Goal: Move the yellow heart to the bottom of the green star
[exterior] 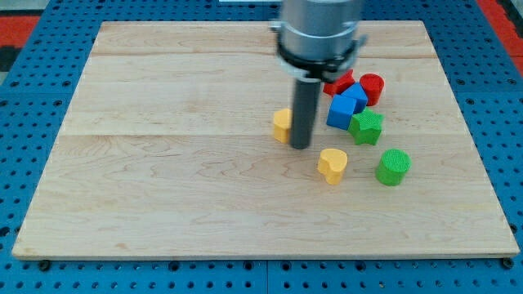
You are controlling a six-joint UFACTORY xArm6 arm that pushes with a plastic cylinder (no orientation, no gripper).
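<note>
The yellow heart (pixel 332 164) lies on the wooden board, below and left of the green star (pixel 365 127). My tip (pixel 301 147) is down on the board just left of and slightly above the heart, with a small gap between them. The rod partly hides a second yellow block (pixel 282 125) right beside it on its left. The green star sits against the lower right of the blue blocks.
A green cylinder (pixel 393 167) stands right of the heart. Two blue blocks (pixel 346 106), a red star-like block (pixel 339 82) and a red cylinder (pixel 372 87) cluster above the green star. The board (pixel 163 163) lies on a blue pegboard surface.
</note>
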